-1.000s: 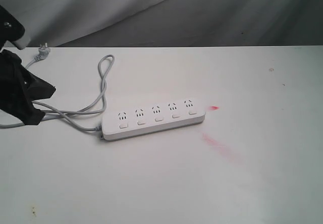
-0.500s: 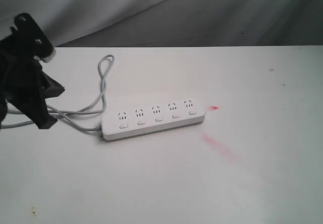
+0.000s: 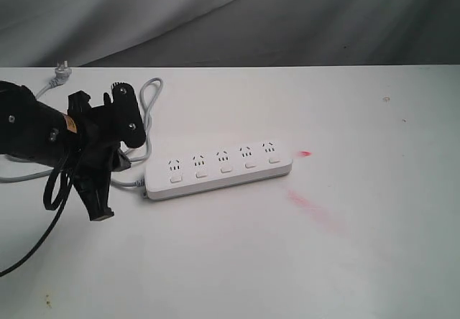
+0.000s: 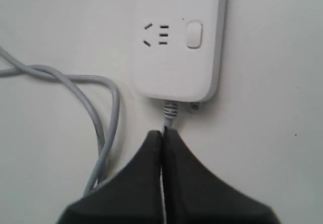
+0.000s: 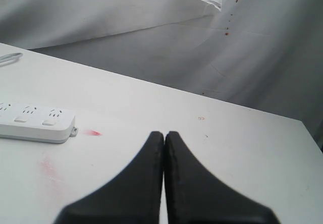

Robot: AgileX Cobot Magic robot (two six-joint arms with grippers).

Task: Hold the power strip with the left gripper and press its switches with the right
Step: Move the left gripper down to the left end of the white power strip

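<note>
The white power strip (image 3: 219, 168) lies flat on the white table, its five small switches (image 3: 226, 168) in a row below the sockets. Its grey cord (image 3: 149, 114) loops away to the back left, ending in a plug (image 3: 62, 68). My left gripper (image 3: 133, 128) hovers at the strip's cord end, just left of it. In the left wrist view its jaws (image 4: 163, 132) are shut, tips just short of the power strip (image 4: 176, 57), with the cord (image 4: 108, 113) running under them and two switches (image 4: 194, 34) in sight, one only partly. My right gripper (image 5: 164, 133) is shut over bare table, far from the power strip (image 5: 35, 124), and is outside the exterior view.
A small red mark (image 3: 305, 154) sits just beyond the strip's right end, with a faint red smear (image 3: 313, 207) nearer the front. The left arm's loose black cable (image 3: 43, 218) hangs over the table. A grey cloth backdrop (image 3: 287, 17) rises behind the table's back edge.
The left arm has swung in from the left edge toward the strip's cord end and turned. The strip has not moved.
</note>
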